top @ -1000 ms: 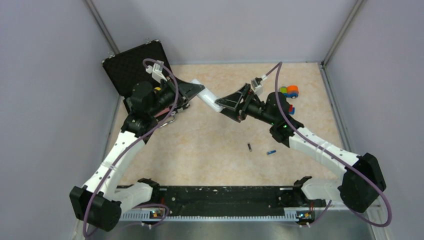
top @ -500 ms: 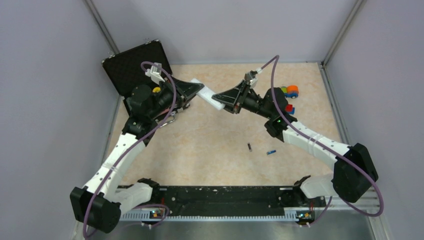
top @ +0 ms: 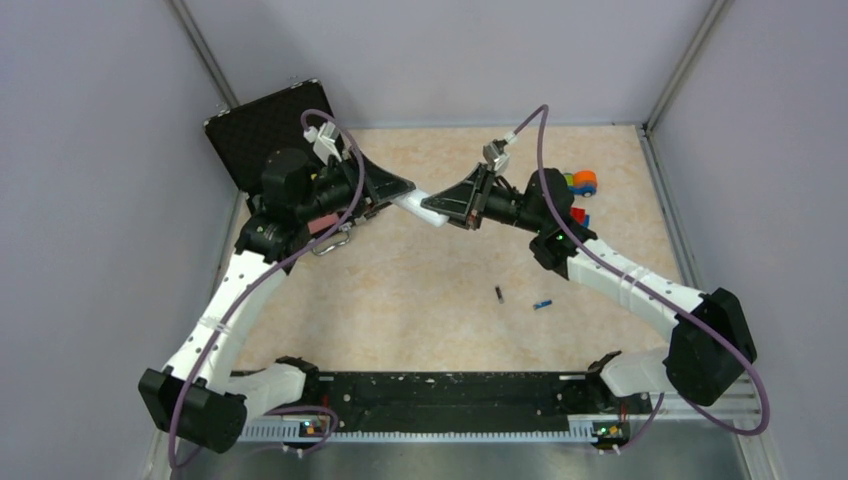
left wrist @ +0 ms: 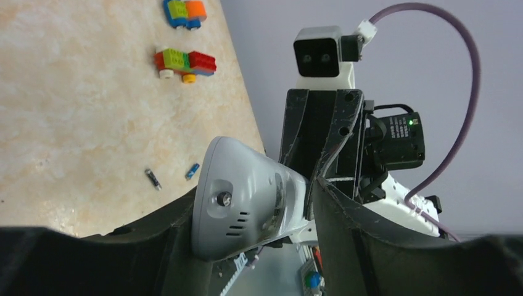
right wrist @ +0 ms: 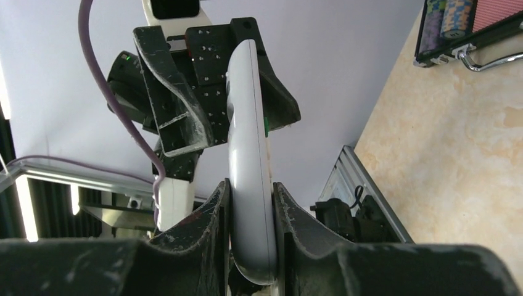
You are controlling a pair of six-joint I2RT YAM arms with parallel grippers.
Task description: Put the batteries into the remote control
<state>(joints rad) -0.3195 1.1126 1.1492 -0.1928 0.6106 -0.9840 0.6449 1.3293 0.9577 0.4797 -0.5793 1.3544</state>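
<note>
The white remote control [top: 415, 203] hangs in the air above the back of the table, between both grippers. My right gripper [top: 432, 208] is shut on one end of it; in the right wrist view both pads press the remote control [right wrist: 250, 154] edge-on. My left gripper [top: 400, 188] is open around the other end: the remote control [left wrist: 240, 179] leans on one finger, with a gap to the other finger. The batteries lie loose on the table, one black [top: 498, 294] and one blue [top: 542, 304], also seen as the black battery [left wrist: 153, 179] and the blue battery [left wrist: 192, 171].
A black case [top: 262, 135] stands open at the back left, its handle [right wrist: 493, 60] near the left arm. Two toy block cars [top: 578, 183] [left wrist: 185, 61] sit at the back right. Grey walls enclose the table.
The right gripper has shut on the remote control. The left gripper's jaws have widened from their grip on it. Both arms shifted slightly at the back.
</note>
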